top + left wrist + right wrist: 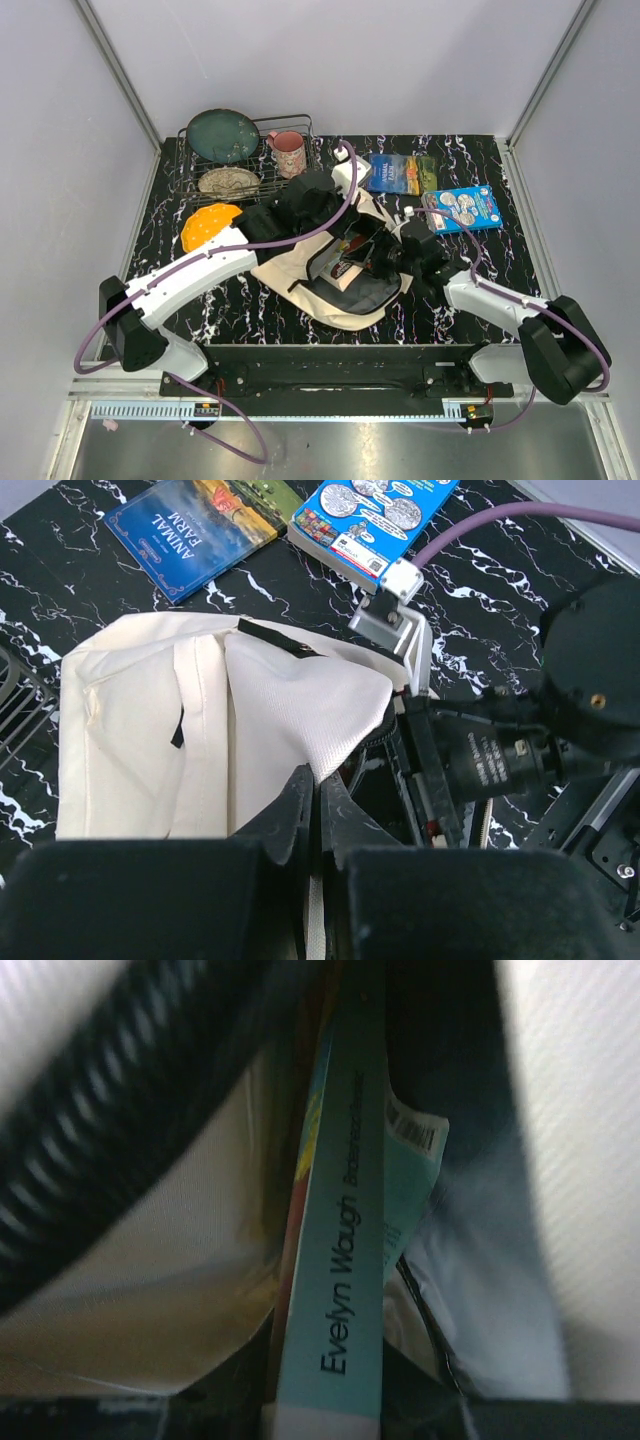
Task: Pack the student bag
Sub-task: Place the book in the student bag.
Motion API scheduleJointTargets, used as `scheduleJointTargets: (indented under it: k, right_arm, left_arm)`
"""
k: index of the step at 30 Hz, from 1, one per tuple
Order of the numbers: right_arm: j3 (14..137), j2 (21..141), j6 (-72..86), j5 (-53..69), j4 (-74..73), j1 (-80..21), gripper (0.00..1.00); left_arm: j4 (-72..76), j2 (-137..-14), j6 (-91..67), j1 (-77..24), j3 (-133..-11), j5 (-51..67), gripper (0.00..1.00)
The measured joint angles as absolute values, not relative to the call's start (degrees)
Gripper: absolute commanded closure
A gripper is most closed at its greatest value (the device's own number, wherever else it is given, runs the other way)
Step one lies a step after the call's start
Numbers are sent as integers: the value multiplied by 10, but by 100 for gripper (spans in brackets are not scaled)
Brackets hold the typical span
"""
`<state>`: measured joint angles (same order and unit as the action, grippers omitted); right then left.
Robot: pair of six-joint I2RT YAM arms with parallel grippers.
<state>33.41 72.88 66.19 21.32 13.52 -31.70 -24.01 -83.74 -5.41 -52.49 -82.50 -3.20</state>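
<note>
The student bag point(300, 272), cream canvas, lies mid-table with its mouth open and grey lining showing. My left gripper point(318, 785) is shut on the edge of the bag's cream flap point(300, 700) and holds it lifted; in the top view this gripper point(345, 212) is at the bag's far side. My right gripper point(378, 258) reaches into the bag's mouth. It is shut on a teal book point(345, 1260) whose spine reads "Evelyn Waugh", inside the bag between cream fabric and pale lining. In the right wrist view only the dark bases of the right gripper point(330, 1415) show.
At the back left a wire dish rack point(270, 185) holds a green plate point(222, 135), a pink mug point(288, 152) and a patterned plate point(228, 181). An orange-yellow object point(208, 226) lies left of the bag. The "Animal Farm" book point(400, 173) and a blue picture book point(465, 208) lie at the back right.
</note>
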Motion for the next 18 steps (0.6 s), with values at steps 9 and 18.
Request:
scheduleJointTargets:
  k: [9,18]
  right_arm:
    - [326,797,684,149,258,-341,96]
    - [377,897,694,126,280,-346,84]
  left_arm:
    - [-244,-842,-81,-525,-828,-32,100]
    - [-244,-842,-87,-524,-828,-30,100]
